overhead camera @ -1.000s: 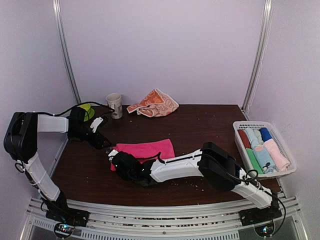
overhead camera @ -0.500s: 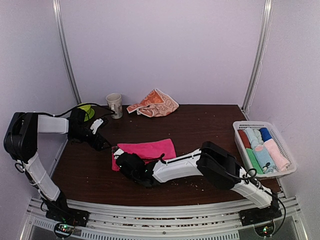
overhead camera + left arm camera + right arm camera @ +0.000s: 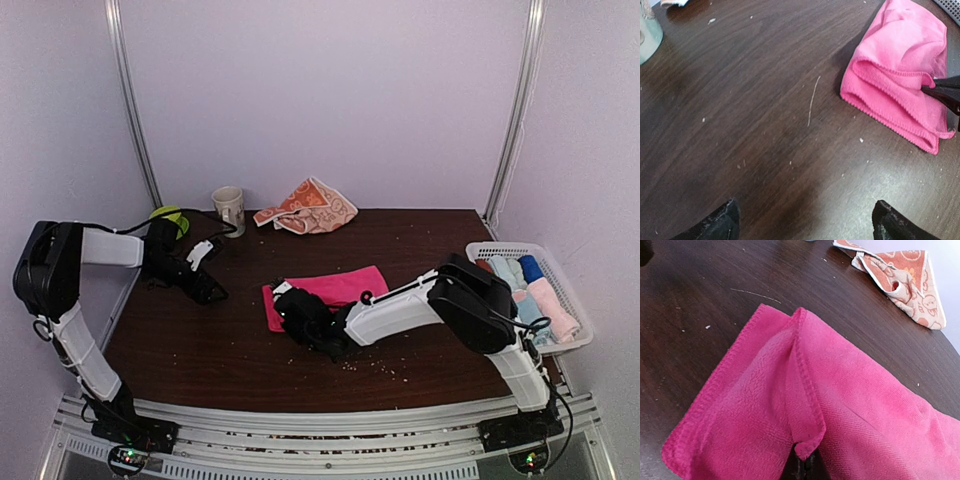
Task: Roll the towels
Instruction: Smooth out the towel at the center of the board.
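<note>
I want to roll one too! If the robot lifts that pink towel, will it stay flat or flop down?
Probably flop: the pink towel bends in soft folds where the right tool pinches its edge. It looks thin and fuzzy, so it is likely light. Pushed, it would probably bunch up rather than slide, since its doubled layers look wrinkled.

Bare tabletop lies open between the left tool and pink towel; a cup stands at the far edge.
</note>
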